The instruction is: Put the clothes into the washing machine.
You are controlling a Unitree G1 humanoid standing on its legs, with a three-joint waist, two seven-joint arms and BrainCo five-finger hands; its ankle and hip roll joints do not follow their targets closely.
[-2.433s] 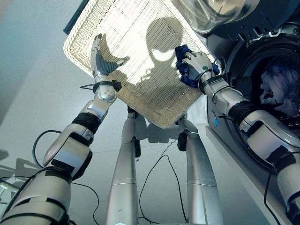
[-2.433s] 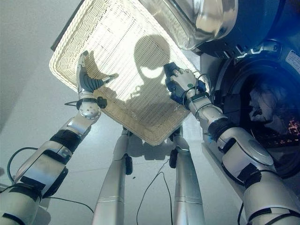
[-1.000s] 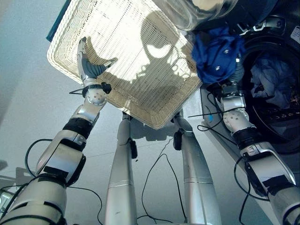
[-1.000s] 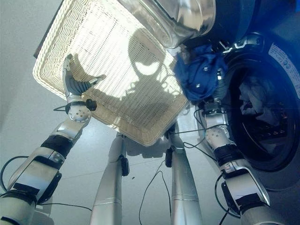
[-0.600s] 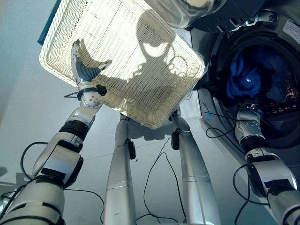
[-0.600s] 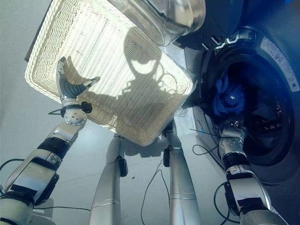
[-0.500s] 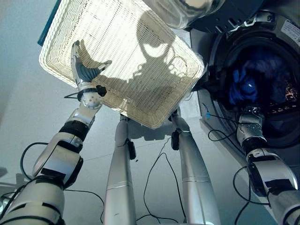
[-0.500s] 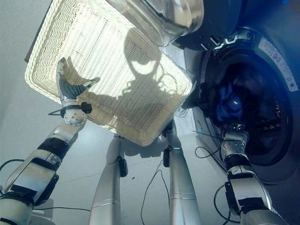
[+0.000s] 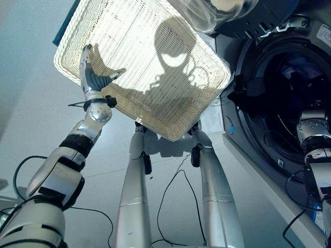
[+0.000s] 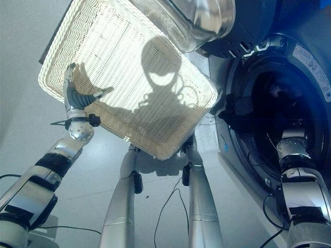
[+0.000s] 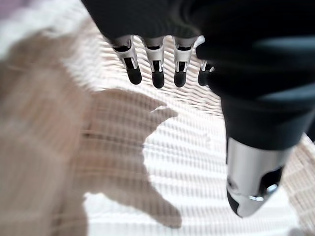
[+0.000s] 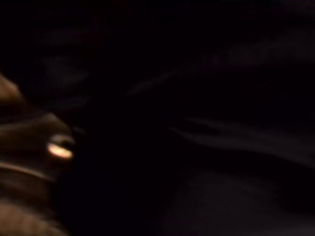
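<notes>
over basket (image 9: 155, 77): left hand (image 9: 92, 70) open, holding nothing

A laundry corner, by the look of it: a front-loading washing machine (image 9: 289, 103) stands at the right with its round glass door (image 10: 196, 20) swung open over the dark drum, and a pale wicker laundry basket (image 9: 150, 67) sits beside it, raised above a plain grey floor (image 9: 31, 129).
</notes>
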